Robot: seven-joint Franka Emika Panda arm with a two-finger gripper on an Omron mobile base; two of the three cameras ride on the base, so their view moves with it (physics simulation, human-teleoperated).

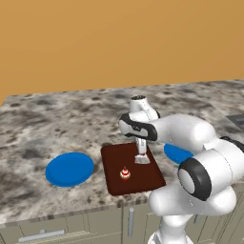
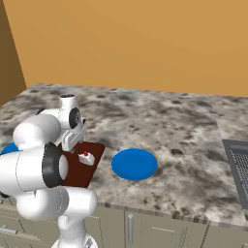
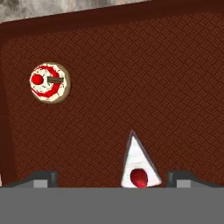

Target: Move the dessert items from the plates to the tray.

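Observation:
The dark brown tray (image 1: 112,159) lies near the counter's front edge. On it stands the cupcake (image 1: 125,174) with its red-white top, and the same cupcake (image 3: 49,82) sits at the upper left of the hand view. The white cake wedge (image 3: 138,166) with its red cherry rests on the tray (image 3: 153,87), between my gripper's (image 3: 111,178) widely spread tips, touching neither. My gripper (image 1: 141,156) hangs open just over the wedge (image 2: 87,157). One blue plate (image 1: 70,168) lies bare left of the tray. The other plate (image 2: 134,163) lies bare to its right.
The speckled stone counter (image 1: 57,124) runs back to an orange wall. A dark ribbed panel (image 2: 238,172) is set into the counter at the far right. My arm's elbow (image 1: 190,138) covers part of the right plate in the left base view.

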